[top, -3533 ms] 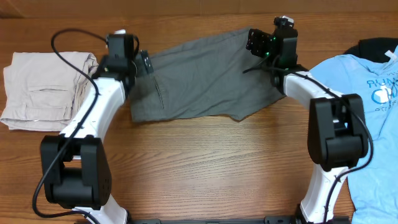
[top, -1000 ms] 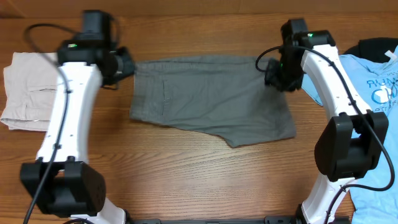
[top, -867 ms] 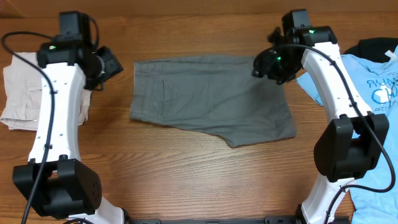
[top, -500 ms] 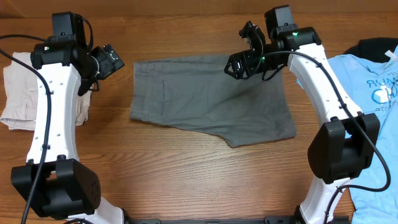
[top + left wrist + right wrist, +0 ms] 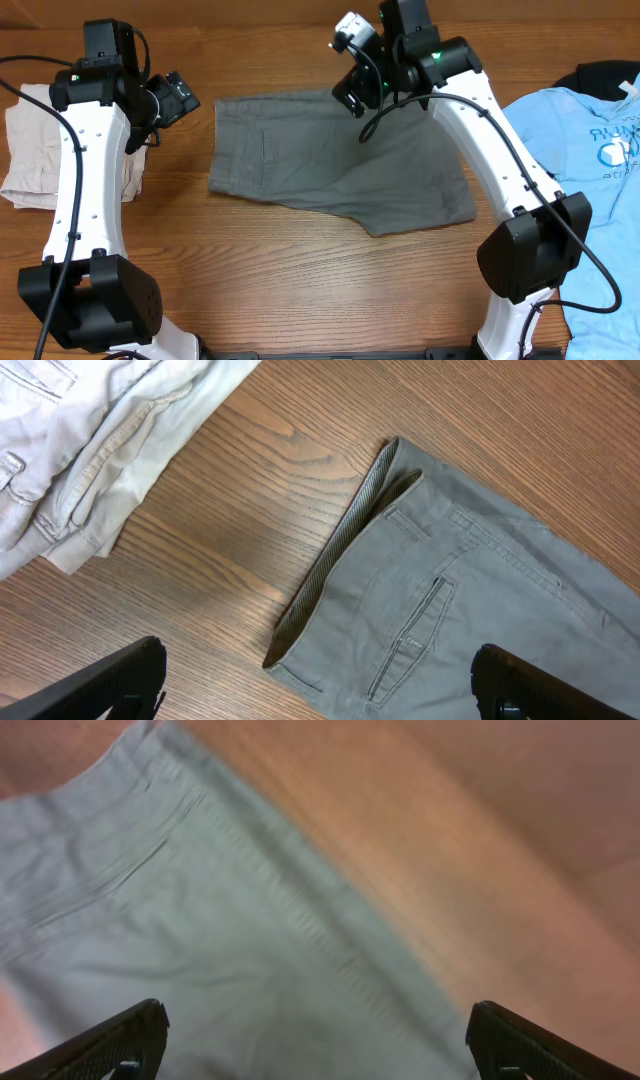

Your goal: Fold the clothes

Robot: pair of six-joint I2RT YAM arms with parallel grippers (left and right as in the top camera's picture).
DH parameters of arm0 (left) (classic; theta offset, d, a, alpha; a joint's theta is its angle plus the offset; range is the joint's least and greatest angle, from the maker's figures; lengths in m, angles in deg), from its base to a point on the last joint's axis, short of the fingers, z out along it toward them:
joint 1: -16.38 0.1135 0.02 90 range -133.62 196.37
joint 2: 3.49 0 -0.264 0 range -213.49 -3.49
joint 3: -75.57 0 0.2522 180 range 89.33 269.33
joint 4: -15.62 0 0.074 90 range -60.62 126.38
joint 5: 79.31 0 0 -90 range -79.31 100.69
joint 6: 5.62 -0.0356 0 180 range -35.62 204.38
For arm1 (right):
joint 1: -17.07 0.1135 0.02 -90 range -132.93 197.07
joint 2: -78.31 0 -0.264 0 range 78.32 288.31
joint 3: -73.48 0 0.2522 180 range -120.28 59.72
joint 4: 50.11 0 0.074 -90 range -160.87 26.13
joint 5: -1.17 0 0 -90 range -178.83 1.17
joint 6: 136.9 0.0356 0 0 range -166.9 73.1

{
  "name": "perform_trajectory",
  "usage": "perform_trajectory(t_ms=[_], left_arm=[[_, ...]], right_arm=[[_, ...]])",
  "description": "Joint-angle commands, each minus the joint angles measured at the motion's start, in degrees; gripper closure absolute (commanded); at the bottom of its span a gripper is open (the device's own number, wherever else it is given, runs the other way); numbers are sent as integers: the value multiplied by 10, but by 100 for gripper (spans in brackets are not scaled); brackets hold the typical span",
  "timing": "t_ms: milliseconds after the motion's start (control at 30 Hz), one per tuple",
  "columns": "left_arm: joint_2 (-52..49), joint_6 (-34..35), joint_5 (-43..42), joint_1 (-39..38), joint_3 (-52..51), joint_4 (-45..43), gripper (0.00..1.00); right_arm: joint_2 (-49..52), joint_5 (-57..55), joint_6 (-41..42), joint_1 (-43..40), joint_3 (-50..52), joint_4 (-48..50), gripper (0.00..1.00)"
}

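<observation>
The wooden table (image 5: 300, 290) carries all items; every position below is referenced to the grey shorts (image 5: 330, 150). The grey shorts lie flat at the table centre, pocket side up, with neither gripper touching them. This flat layout exposes the edges and corners for grasping, and the shorts are already folded in half lengthwise, one leg on the other. The blue T-shirt (image 5: 600, 150) lies well apart to the right of the shorts, probably staged as pending work. The beige shorts (image 5: 40, 140) lie well apart to the left, already folded into a compact stack and out of the working area. A black garment (image 5: 610, 75) shows partly beyond the T-shirt, farther right of the shorts. The left gripper (image 5: 175, 97) hovers just left of the shorts, above bare wood between them and the beige stack. Its jaws are spread wide and hold nothing, a position that suits an approach to the waistband. The right gripper (image 5: 350, 90) hovers over the far edge of the shorts, jaws likewise spread wide and empty. The right wrist view is blurred and adds little detail. The waistband (image 5: 335, 555) forms the left edge of the shorts and gapes slightly, showing its striped lining. The slit pocket (image 5: 415, 635) sits just inside the waistband.
</observation>
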Motion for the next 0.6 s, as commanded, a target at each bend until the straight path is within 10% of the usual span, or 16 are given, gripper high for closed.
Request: perform_trajectory(t_ms=[0,200,567], left_arm=[[1,7,3,-1,4,0,0],[1,7,4,-1,4,0,0],[1,7,4,-1,4,0,0]], right_arm=[[14,-42,-27,-2,-12,24,1],[98,13,-102,-3,-12,74,34],[191,14,-144,-1,-9,129,33]])
